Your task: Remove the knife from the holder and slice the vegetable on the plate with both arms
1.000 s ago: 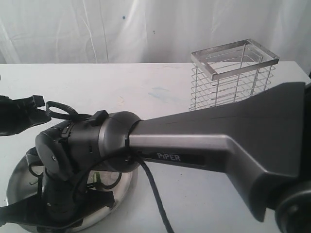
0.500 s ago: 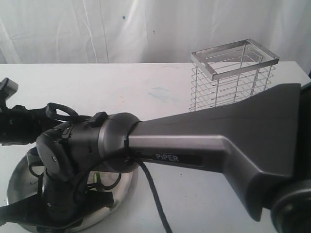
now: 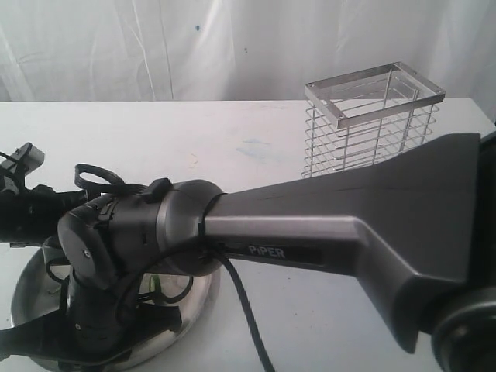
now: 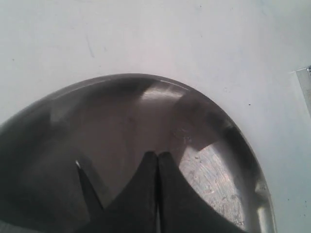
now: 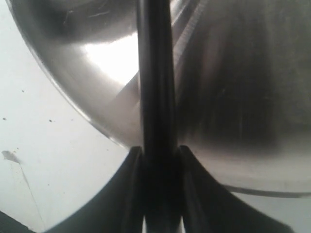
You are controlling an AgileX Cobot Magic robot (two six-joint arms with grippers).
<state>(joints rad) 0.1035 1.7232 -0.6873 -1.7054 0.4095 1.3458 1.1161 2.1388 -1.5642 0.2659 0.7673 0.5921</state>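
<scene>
The right arm (image 3: 333,225) stretches across the white surface (image 3: 194,132) to the plate (image 3: 198,298) at the near left. Its jaws are clamped on the black knife (image 5: 154,73) — a slim dark bar running out from between them over the plate's shiny bottom. The left arm (image 3: 23,209) sits at the plate's left edge, jaws pressed together on nothing. A sliver of green vegetable (image 3: 153,283) shows on the plate under the right wrist. The wire holder (image 3: 372,128) stands upright, well apart at the back right.

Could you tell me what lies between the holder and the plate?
The right arm's grey link crosses that stretch of white table, as the exterior view shows.
</scene>
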